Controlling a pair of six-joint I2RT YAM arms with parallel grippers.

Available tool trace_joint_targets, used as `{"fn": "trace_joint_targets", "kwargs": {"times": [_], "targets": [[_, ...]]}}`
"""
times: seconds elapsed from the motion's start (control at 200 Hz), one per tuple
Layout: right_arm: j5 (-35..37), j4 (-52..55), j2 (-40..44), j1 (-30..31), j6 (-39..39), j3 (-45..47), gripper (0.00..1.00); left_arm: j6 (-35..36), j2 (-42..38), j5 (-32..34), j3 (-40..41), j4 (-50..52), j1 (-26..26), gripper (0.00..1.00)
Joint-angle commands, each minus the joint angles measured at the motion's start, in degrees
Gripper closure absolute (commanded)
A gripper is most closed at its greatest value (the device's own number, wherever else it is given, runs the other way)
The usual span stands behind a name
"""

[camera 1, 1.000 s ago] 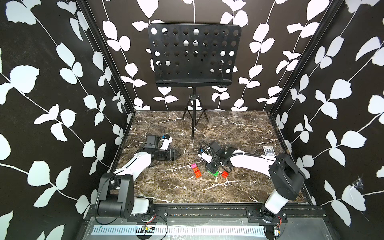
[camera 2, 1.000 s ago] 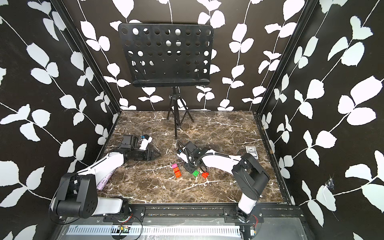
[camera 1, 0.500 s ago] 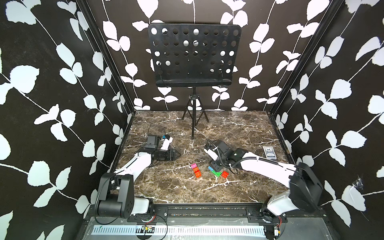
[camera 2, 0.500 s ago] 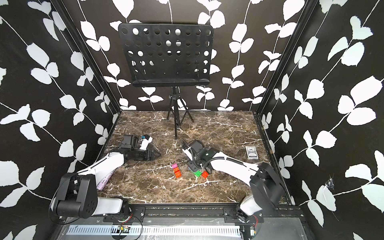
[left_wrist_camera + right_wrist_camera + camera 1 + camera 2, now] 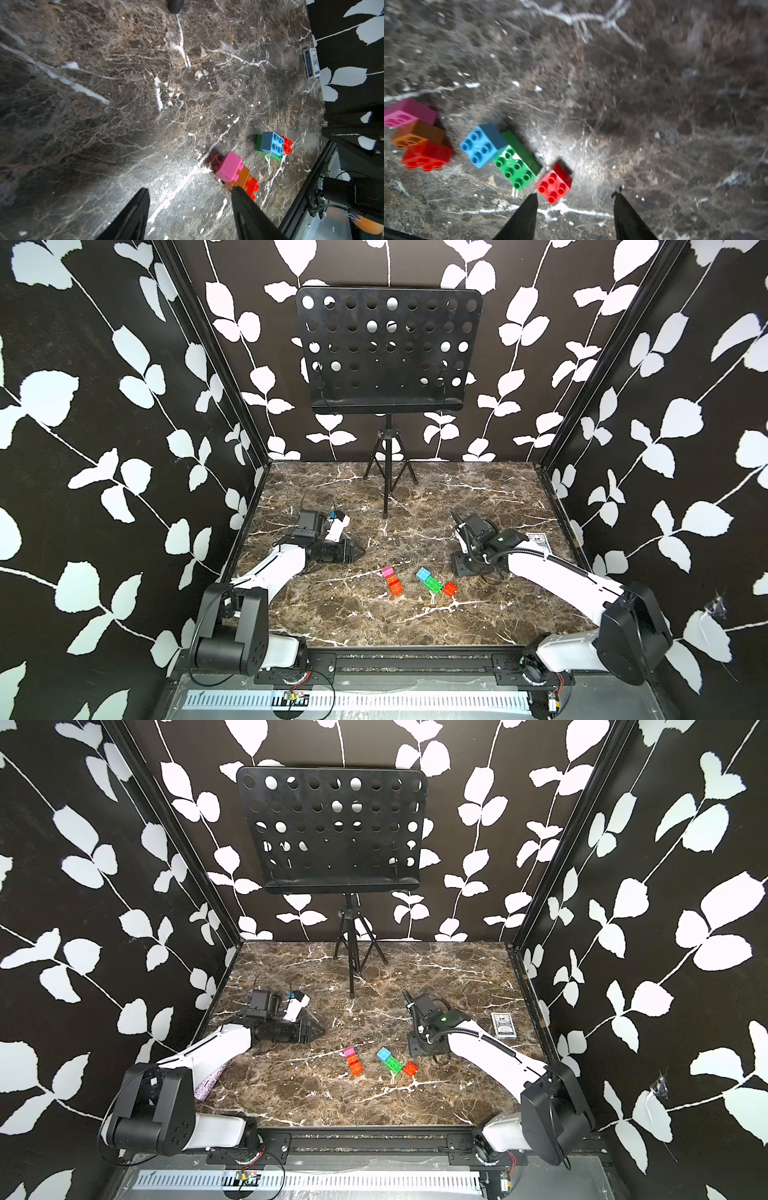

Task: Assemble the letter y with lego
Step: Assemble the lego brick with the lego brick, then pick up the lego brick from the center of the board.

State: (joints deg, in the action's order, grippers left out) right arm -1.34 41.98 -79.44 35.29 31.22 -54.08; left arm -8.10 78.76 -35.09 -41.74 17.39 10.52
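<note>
Nearest the front edge of the marble table [image 5: 374,626], the bricks are seen in two groups, with a gap of bare marble between them. To the left, an orange-red brick [image 5: 397,590], an orange brick [image 5: 392,580] and a pink brick [image 5: 387,571] are joined in a short row, the pink one farthest back. To the right, a red brick [image 5: 449,588] is set just beside one end of a longer green brick [image 5: 433,584]; whether the two touch cannot be told. A blue brick [image 5: 423,573] is seated over the green one's other end.

Just behind this group the right gripper [image 5: 575,195] is held over bare marble, its jaws apart with nothing between them, and the red brick lies just beside one fingertip. Farther back and to the left, the left gripper [image 5: 360,551] is held low, its jaws likewise apart and empty. A card box [image 5: 538,540] is seen near the right wall. At the very back a black music stand [image 5: 388,352] is set up.
</note>
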Motion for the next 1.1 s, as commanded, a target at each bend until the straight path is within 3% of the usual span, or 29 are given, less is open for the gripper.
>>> {"fn": "trace_joint_targets", "kwargs": {"times": [0.0, 0.19, 0.565, 0.72, 0.885, 1.095], "targets": [[-4.6, 3.6, -2.8, -0.3, 6.3, 0.6, 0.43, -0.2, 0.2, -0.8, 0.6, -0.3, 0.5, 0.35], [-10.0, -2.3, -7.1, 0.0, 10.6, 1.4, 0.42, 0.1, -0.1, -0.5, 0.6, -0.2, 0.5, 0.35], [-7.4, -0.5, -15.1, 0.0, 9.4, -1.0, 0.44, 0.5, -0.3, -0.1, 0.5, 0.1, 0.5, 0.35], [-6.5, 2.6, -14.9, 0.1, 8.2, -0.9, 0.49, 0.6, -0.2, -0.1, 0.5, 0.2, 0.5, 0.35], [-5.8, 5.2, -12.7, 0.9, 8.6, 0.3, 0.44, 0.5, 0.2, -0.1, 0.4, 0.2, 0.6, 0.35], [-6.5, 3.9, -12.7, 2.4, 10.2, 1.5, 0.46, 0.5, 0.3, -0.3, 0.5, 0.0, 0.5, 0.35]]}}
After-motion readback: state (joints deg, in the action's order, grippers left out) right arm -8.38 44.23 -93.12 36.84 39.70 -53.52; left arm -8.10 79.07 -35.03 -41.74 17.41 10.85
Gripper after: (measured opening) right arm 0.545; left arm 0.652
